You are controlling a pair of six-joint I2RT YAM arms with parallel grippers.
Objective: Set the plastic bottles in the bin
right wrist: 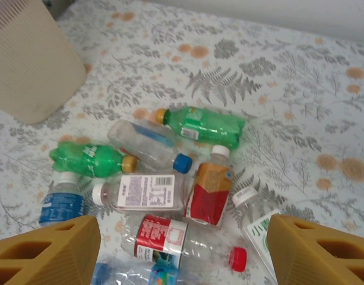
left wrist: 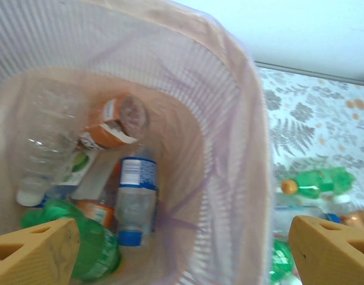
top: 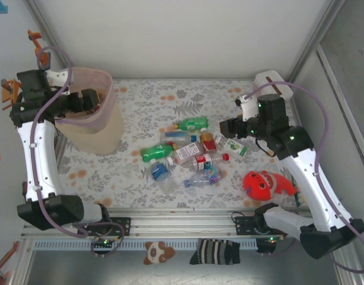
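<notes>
The pale-pink bin (top: 94, 129) stands at the back left. My left gripper (top: 86, 98) hangs open over its mouth, with nothing between the fingers (left wrist: 33, 252). Inside the bin (left wrist: 229, 119) lie several plastic bottles: a clear one (left wrist: 48, 136), an orange-labelled one (left wrist: 113, 122), a blue-labelled one (left wrist: 136, 199) and a green one (left wrist: 92, 249). More plastic bottles (top: 187, 154) lie in a heap mid-table, among them two green ones (right wrist: 202, 124) (right wrist: 89, 159) and a red-capped one (right wrist: 182, 240). My right gripper (top: 229, 127) hovers open above the heap's right side and holds nothing (right wrist: 182, 249).
A red round toy (top: 266, 184) lies at the front right, under my right arm. A white-pink box (top: 271, 83) sits in the back right corner. A striped sock (top: 214, 252) and a small plush (top: 155, 252) lie beyond the front rail. Walls close in the table.
</notes>
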